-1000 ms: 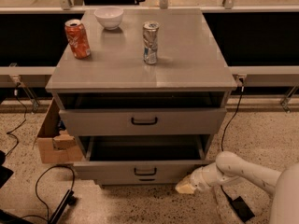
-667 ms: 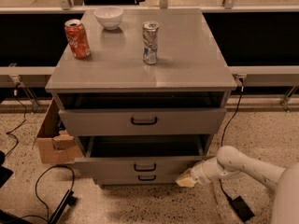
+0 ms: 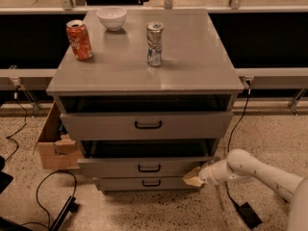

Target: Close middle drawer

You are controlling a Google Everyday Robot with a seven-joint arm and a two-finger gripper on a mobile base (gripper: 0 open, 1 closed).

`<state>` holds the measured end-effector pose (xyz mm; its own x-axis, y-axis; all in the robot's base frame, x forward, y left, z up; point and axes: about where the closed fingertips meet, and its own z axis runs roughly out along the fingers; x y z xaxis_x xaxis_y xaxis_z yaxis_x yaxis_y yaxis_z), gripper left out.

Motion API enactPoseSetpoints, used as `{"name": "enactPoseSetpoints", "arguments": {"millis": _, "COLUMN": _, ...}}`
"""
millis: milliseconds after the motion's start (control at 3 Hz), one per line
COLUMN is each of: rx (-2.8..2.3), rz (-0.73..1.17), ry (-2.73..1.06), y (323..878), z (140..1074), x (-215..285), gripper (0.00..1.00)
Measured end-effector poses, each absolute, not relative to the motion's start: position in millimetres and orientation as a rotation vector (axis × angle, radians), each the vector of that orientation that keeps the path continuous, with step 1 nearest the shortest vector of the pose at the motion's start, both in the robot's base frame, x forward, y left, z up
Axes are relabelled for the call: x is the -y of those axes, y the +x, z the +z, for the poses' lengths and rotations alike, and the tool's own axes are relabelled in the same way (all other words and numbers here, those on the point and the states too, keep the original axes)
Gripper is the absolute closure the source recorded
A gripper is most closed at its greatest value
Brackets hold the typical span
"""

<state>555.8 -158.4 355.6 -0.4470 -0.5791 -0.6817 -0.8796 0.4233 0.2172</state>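
Note:
The grey cabinet (image 3: 144,78) has three drawers. The middle drawer (image 3: 144,167) is pulled out a little, with a dark gap above its low front and a small black bar handle (image 3: 149,168). The top drawer (image 3: 147,125) also stands out a little. The lowest drawer (image 3: 149,183) sits just below. My gripper (image 3: 193,178) is at the right end of the middle drawer's front, touching it, at the end of my white arm (image 3: 250,170) that comes in from the lower right.
On the cabinet top stand a red can (image 3: 79,40), a silver can (image 3: 154,44) and a white bowl (image 3: 111,18). A cardboard box (image 3: 55,143) sits on the floor at the left. Black cables (image 3: 48,196) lie on the floor at lower left.
The middle drawer has slid in towards the cabinet, so its tray shows much less. My gripper has moved with its front, up and back.

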Motion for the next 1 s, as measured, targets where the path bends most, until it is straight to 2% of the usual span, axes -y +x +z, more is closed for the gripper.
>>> {"name": "enactPoseSetpoints", "arguments": {"millis": 333, "rx": -2.154, "rz": 0.729, "ry": -1.194, "y": 560, "z": 363, "x": 169, "gripper": 1.00}}
{"name": "enactPoseSetpoints", "arguments": {"millis": 667, "rx": -2.122, "rz": 0.687, "ry": -1.174, "y": 565, "z": 380, "x": 182, "gripper": 0.89}}
{"name": "enactPoseSetpoints", "arguments": {"millis": 1000, "rx": -2.121, "rz": 0.691, "ry": -1.176, "y": 564, "z": 379, "x": 180, "gripper": 0.71}}
